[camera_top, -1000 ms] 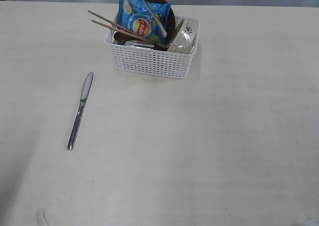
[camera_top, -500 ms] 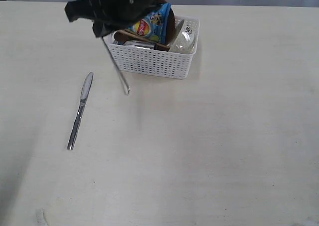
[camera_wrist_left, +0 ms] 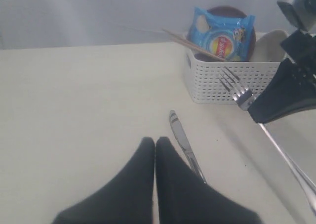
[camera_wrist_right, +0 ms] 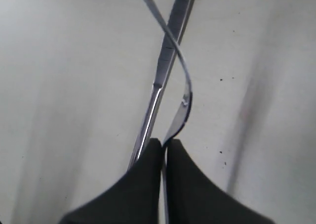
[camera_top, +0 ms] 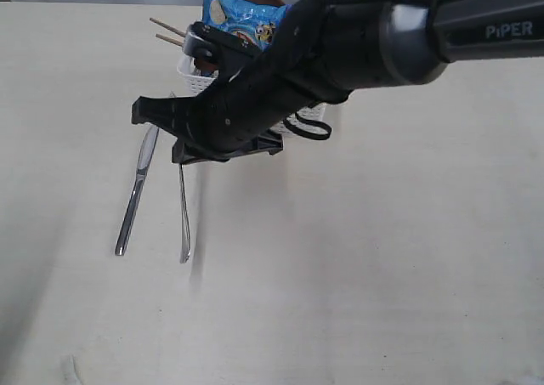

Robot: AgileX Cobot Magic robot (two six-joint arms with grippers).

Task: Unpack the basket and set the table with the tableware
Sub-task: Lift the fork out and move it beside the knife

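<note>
The fork (camera_top: pixel 182 223) has been carried from the basket (camera_top: pixel 192 79) by the right gripper (camera_top: pixel 180 154). It is now held beside the knife (camera_top: pixel 136 194).

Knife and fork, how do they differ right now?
The knife lies flat on the table; the fork hangs handle-down, tines up. The knife is free; the fork is clamped in the right end effector. Both are shiny steel and out of the basket.

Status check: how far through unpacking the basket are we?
Done: the knife lies on the table. In hand: the right gripper holds the fork, hanging beside it. Left: chopsticks, brown plate and bowl sit in the basket.
</note>
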